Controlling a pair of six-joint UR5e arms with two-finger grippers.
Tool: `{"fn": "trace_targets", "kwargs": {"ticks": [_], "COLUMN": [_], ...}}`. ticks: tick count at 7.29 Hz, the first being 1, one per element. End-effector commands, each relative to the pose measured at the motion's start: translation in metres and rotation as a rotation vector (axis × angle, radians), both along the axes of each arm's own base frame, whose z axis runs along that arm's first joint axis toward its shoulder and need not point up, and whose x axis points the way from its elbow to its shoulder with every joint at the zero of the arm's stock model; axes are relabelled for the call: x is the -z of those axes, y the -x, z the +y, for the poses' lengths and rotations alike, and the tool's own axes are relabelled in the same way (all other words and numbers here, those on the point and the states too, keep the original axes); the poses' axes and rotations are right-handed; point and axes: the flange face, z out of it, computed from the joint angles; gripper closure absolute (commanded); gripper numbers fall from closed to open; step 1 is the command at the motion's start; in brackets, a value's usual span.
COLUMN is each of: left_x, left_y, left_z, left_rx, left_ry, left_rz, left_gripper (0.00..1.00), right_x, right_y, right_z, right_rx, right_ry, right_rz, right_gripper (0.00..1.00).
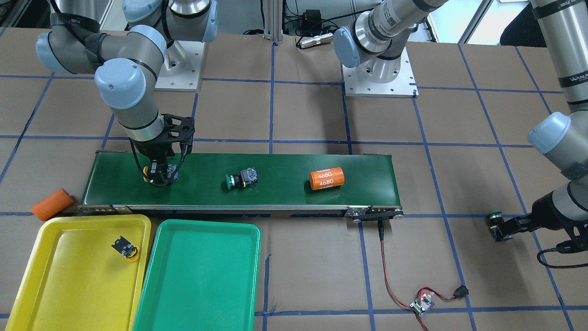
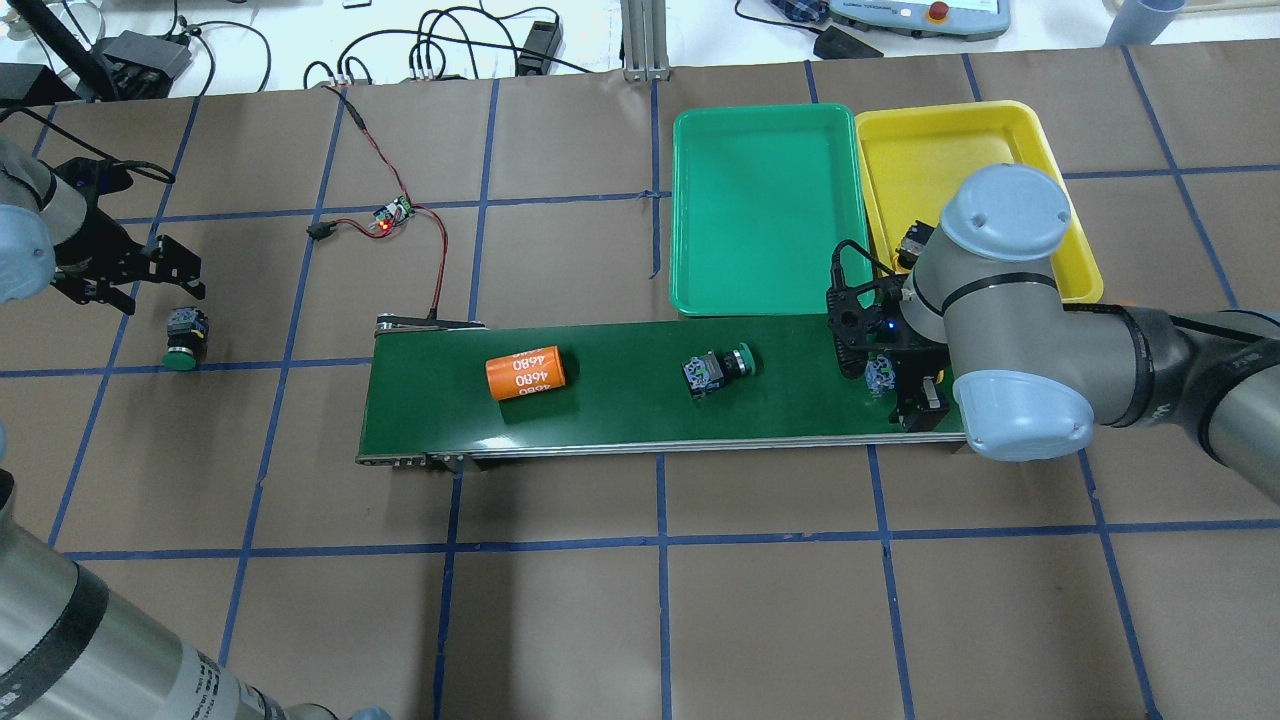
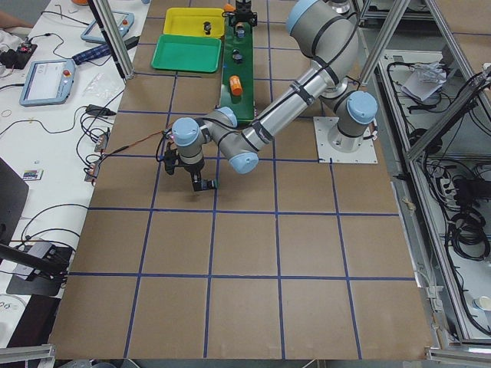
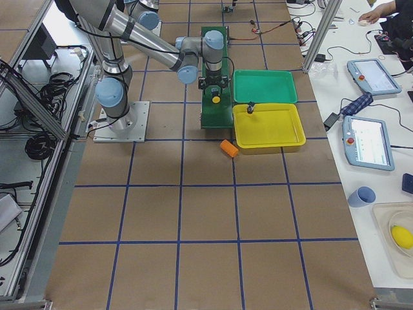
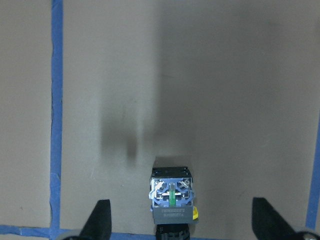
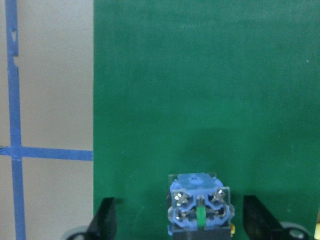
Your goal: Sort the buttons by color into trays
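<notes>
Overhead, arm half hides right gripper point(image 1: 160, 177) at belt's point(image 1: 275, 195) end, wrist view shows it spread around a yellow button point(image 6: 200, 210), left gripper point(image 5: 182, 220) open over green button point(image 2: 182, 340), off-belt.

Table top point(image 2: 560, 620) in brown board, blue tape grid point(image 2: 660, 540) across it; ahead of left gripper point(image 2: 188, 278), past table edge, white bench point(image 2: 290, 20) with cables point(image 2: 450, 30) and teach pendant point(image 2: 915, 15); aluminium post point(image 2: 645, 40) at bench edge; room light even, shadows soft-edged.
</notes>
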Motion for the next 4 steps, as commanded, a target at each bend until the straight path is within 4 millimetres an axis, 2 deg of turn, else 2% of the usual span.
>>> {"fn": "trace_targets", "kwargs": {"ticks": [1,2,3,4], "left_x": [0.022,0.031,0.039,0.038], "left_y": [0.000,-0.002,0.001,0.002], "left_z": [0.000,0.000,0.002,0.002], "left_rx": [-0.059,-0.053,-0.052,-0.049], "left_ry": [-0.037,-0.042,-0.063,-0.065], "left_rz": [0.019,0.019,0.032,0.029], "left_gripper": [0.00,0.00,0.00,0.26], "right_x": [-0.003,-0.005,-0.009,-0.025], "right_y": [0.001,0.001,0.002,0.007], "right_z": [-0.002,-0.004,-0.008,-0.022], "right_rx": [-0.020,-0.023,-0.023,-0.056], "right_ry": [0.018,0.022,0.034,0.076], "right_rz": [0.012,0.014,0.016,0.031], "right_gripper": [0.77,0.93,1.00,1.00]}}
